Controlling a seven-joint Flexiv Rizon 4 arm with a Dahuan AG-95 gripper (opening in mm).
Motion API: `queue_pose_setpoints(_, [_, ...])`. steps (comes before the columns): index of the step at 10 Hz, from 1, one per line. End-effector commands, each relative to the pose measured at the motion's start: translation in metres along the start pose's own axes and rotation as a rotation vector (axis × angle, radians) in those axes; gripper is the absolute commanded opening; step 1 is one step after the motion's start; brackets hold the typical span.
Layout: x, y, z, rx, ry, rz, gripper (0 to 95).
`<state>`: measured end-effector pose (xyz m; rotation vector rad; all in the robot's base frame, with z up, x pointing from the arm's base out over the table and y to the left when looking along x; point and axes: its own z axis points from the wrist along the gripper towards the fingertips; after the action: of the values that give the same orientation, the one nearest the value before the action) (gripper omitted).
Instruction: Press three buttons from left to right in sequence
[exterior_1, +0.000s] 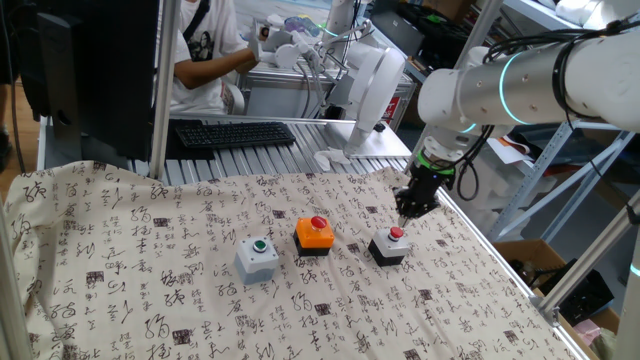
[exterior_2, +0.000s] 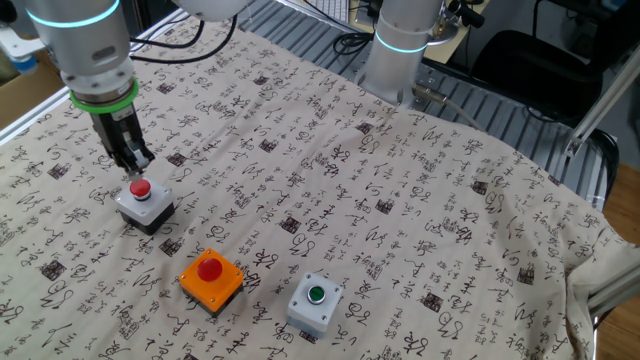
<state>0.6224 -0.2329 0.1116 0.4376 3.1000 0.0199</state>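
Three switch boxes sat in a row on the cloth-covered table (exterior_1: 150, 250), whose pale fabric was printed all over with dark calligraphy. My arm (exterior_1: 520, 85), white with a glowing teal ring, reached in from the right side in one fixed view and ended above the row's far end. The grey box with the green cap (exterior_1: 258, 257) stood at the left, the orange box with the red cap (exterior_1: 314, 235) just beside it in the middle, and the black box with the red cap (exterior_1: 389, 245) at the right. My gripper (exterior_2: 133, 163) pointed straight down just above that last red cap; whether it touched the cap I could not tell. It held nothing, and I could not tell how far my fingers stood apart.
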Motion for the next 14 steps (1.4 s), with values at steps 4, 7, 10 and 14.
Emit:
queue_pose_setpoints(4, [-0.001,0.003,0.006,-0.002,-0.003,0.002,0.0])
queue_pose_setpoints(7, [-0.001,0.004,0.009,-0.005,-0.002,0.003,0.0])
queue_pose_setpoints(10, [-0.003,0.005,0.014,-0.007,-0.005,0.002,0.0])
queue_pose_setpoints(14, [-0.003,0.005,0.019,-0.031,-0.01,0.012,0.0])
